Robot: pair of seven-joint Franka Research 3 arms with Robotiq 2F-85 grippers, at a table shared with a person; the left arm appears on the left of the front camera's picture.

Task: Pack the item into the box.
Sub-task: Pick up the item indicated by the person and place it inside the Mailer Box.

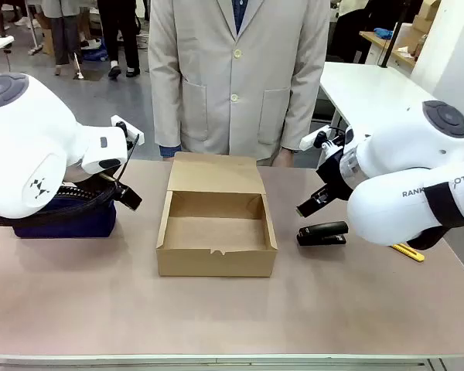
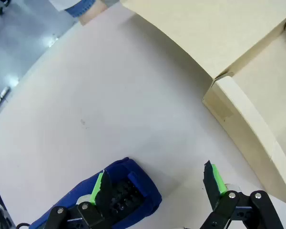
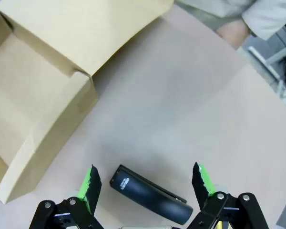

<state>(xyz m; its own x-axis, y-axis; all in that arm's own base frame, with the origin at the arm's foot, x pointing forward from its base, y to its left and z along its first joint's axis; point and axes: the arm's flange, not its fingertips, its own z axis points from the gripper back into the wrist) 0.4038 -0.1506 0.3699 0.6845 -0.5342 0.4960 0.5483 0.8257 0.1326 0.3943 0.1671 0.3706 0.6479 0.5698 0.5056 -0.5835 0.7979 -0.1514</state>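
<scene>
1. Left gripper (image 2: pixel 156 174): jaws spread wide, nothing clamped.
2. Soft navy-blue oblong fabric zip pouch (image 2: pixel 139 187) lies on the pale table (image 1: pixel 216 317), right at this gripper. Its rounded end with the black zipper reaches into the gap, close by one green-padded finger (image 2: pixel 101 183). Cannot tell if it touches.
3. Shallow brown cardboard box (image 2: pixel 248 124), flap lid open, sits ahead of the left gripper and off to the other finger's side, apart from the pouch.
4. Right gripper (image 3: pixel 144 171): jaws wide, holding nothing.
5. Black stapler (image 3: pixel 148 193) lies on the table within the right gripper's finger span, not gripped.
6. From the right gripper, the pouch is well apart, beyond the box.
7. Yellow utility knife (image 1: pixel 408 253) lies near the right arm.
8. Person in a beige coat (image 1: pixel 236 69) stands behind the box.
</scene>
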